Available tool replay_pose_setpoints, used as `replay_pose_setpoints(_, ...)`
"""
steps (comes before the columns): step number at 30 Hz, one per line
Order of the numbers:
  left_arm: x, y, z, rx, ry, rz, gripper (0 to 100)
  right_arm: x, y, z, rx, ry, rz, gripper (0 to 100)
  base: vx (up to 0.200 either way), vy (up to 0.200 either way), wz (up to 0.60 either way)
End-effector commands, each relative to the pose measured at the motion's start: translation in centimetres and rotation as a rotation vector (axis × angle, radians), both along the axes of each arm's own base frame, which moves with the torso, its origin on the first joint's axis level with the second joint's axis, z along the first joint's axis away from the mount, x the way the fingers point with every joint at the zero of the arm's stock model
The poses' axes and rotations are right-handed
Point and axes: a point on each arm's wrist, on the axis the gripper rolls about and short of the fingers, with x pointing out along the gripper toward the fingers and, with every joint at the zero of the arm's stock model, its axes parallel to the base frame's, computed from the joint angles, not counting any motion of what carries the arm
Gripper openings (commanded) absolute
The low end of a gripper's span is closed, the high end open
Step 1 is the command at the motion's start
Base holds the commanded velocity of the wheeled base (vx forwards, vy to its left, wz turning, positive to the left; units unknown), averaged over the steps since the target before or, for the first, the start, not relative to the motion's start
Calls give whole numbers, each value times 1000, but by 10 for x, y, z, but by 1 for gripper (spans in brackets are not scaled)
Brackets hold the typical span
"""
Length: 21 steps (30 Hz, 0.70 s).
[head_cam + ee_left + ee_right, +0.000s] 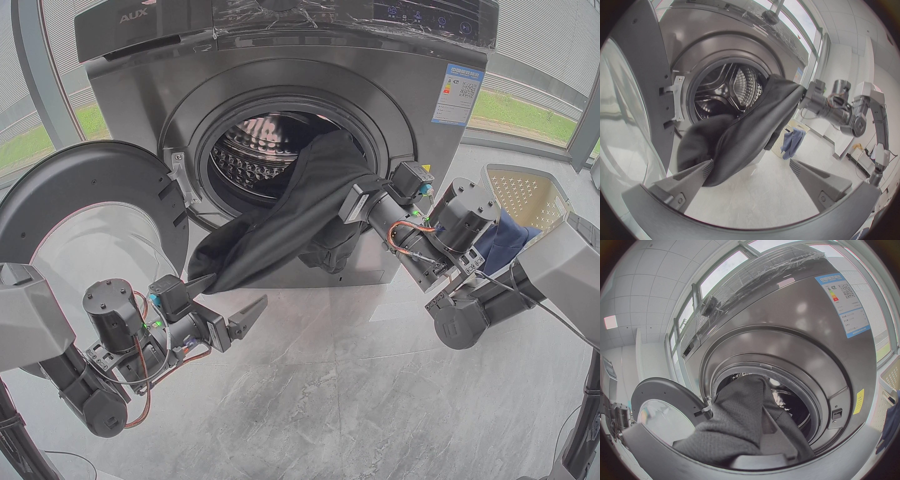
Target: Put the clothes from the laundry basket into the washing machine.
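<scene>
Ground: grey marble-patterned floor tiles (350,400). Background: tall windows (725,269) in grey frames, with a strip of grass (531,115) outside. Above: white tiled ceiling (640,280) bearing one lit square panel (610,322).

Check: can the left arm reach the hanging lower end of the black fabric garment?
Probably yes: the open left pincer sits right at the black fabric garment hem, with nothing between them.

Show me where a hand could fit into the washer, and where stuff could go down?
The left half of the drum opening, between the door hinge and the black garment, is free. The floor between both arms is bare. The opening's right side is crowded: the right end effector holds the garment there.
</scene>
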Motion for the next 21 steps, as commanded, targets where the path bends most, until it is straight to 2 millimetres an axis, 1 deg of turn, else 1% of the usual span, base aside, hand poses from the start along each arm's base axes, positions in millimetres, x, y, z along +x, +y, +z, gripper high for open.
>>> replay_pose_setpoints(1,-5,2,-18,55,62,-7,100,3,2,5,8,-11,-2,0,0,0,0)
replay_pose_setpoints(3,-13,4,-29,103,98,-50,100,4,2,7,14,-13,-9,0,0,0,0)
replay_pose_setpoints(7,-20,5,-35,143,111,-93,100,2,5,5,10,-6,-3,0,0,0,0)
replay_pose_setpoints(10,-19,3,-34,142,102,-99,100,2,7,2,8,-3,2,0,0,0,0)
replay_pose_setpoints(12,-18,-1,-32,137,89,-103,100,6,9,-10,-6,18,0,0,0,0,0)
replay_pose_setpoints(14,-17,-4,-30,131,77,-110,100,6,10,-14,-14,28,0,0,0,0,0)
replay_pose_setpoints(18,-16,-10,-24,115,50,-125,100,4,11,-20,-25,44,5,0,0,0,0)
replay_pose_setpoints(21,-11,-15,-17,92,19,-127,100,1,16,-21,-29,49,19,0,0,0,0)
